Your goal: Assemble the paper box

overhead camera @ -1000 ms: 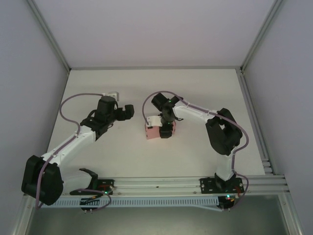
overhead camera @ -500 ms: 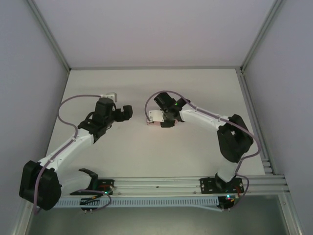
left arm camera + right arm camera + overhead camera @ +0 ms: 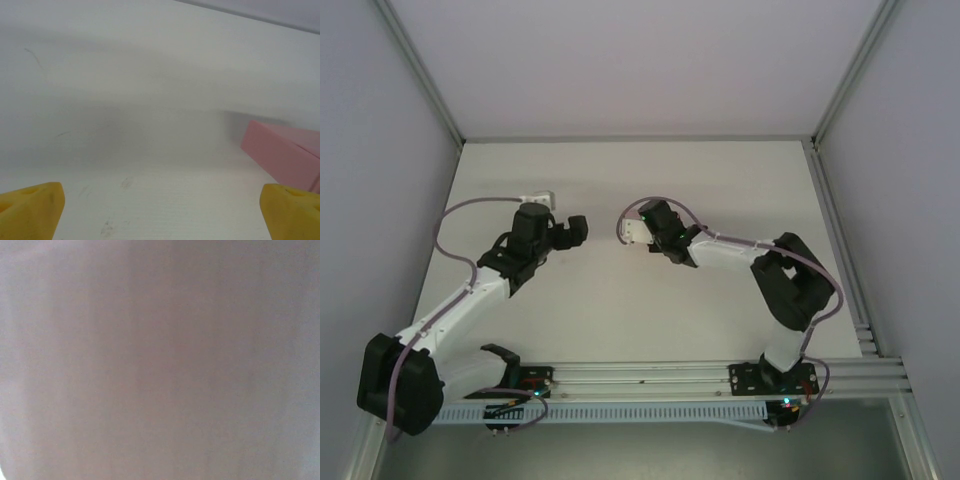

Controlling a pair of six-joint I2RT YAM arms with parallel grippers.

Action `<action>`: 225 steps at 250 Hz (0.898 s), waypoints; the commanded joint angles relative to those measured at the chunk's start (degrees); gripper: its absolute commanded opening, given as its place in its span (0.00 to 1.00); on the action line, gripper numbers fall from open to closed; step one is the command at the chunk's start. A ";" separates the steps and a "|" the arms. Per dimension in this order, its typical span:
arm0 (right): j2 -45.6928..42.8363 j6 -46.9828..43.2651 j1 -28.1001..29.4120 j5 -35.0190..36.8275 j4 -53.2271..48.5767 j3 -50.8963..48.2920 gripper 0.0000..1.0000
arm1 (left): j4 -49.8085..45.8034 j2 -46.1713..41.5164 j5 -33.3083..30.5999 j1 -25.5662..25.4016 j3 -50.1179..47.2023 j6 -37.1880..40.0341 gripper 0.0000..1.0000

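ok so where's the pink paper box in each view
top external: the paper box is a pink sliver at centre, mostly hidden under the right arm's wrist.
left wrist: pink block at the right edge.
right wrist: too blurred to tell.
shared landmark: the open left tool; the box lies to its right.

The white table is flat and matt, with some faint grey scuff marks on it. A pink paper box sits near its middle; whether it lies flat is not clear
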 commanded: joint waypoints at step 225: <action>-22.98 16.17 2.98 -23.74 -21.72 -4.11 1.00 | 2.49 -1.29 -21.87 0.71 -1.40 -3.78 1.00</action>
